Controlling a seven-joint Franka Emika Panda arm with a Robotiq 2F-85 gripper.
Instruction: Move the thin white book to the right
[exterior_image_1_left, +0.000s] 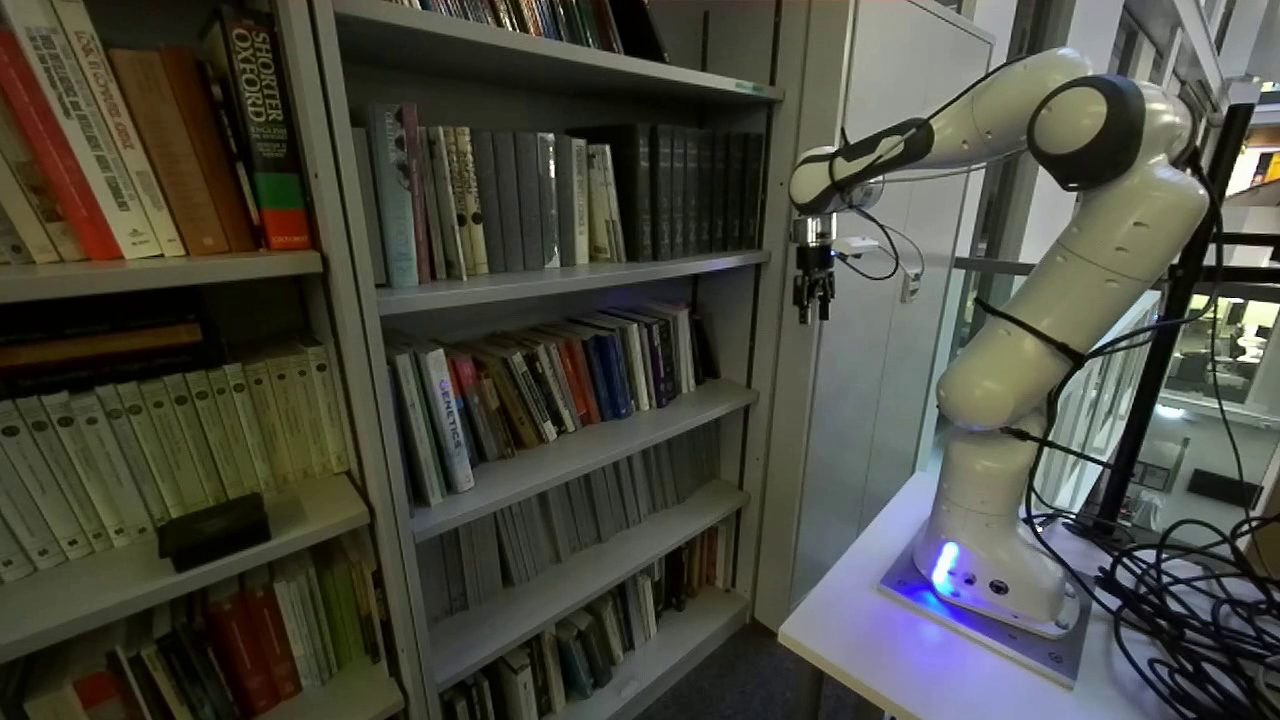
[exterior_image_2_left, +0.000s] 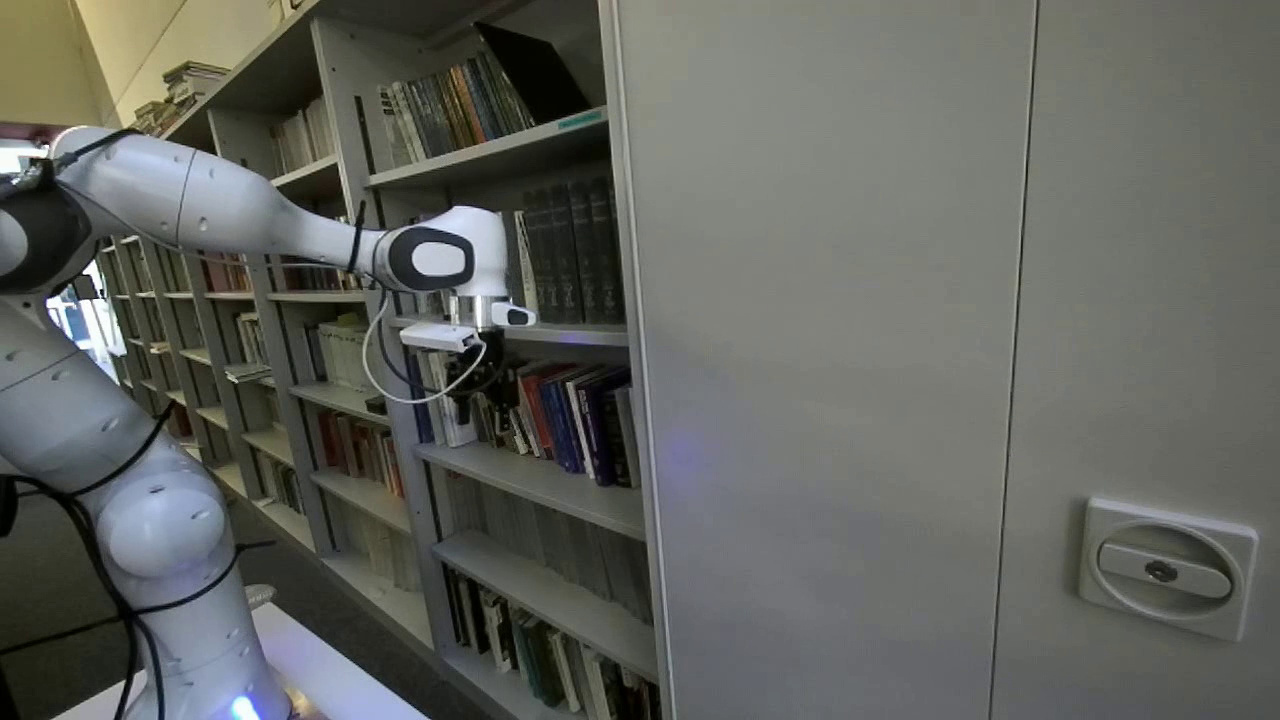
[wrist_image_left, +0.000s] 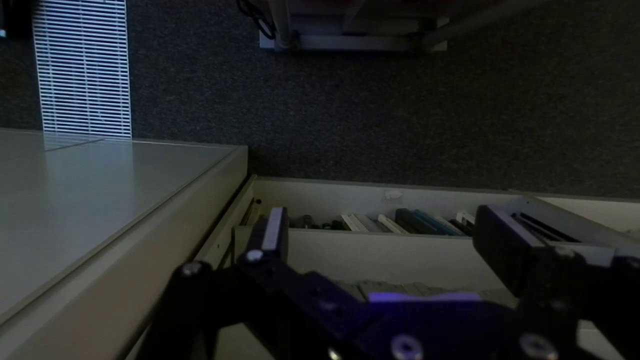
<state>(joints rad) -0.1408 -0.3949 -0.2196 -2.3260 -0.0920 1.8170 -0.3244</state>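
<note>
White spines of differing thickness stand on the shelves; I cannot tell which is the thin white book. In an exterior view, a white book marked GENETICS (exterior_image_1_left: 447, 418) leans near the left end of a row, beside other pale books (exterior_image_1_left: 420, 430). A narrow pale book (exterior_image_1_left: 611, 205) stands one shelf higher. My gripper (exterior_image_1_left: 814, 308) points down in front of the bookcase's right side, apart from every book. In the wrist view the gripper (wrist_image_left: 382, 220) is open, its dark fingers (wrist_image_left: 487, 235) wide apart with nothing between them.
The grey bookcase (exterior_image_1_left: 570, 285) has tight rows of books and protruding shelf edges. A flat cabinet door (exterior_image_2_left: 830, 350) adjoins its right side. The arm's base stands on a white table (exterior_image_1_left: 850, 620), with coiled black cables (exterior_image_1_left: 1190, 600) behind it. Dark carpet (wrist_image_left: 400, 110) lies below.
</note>
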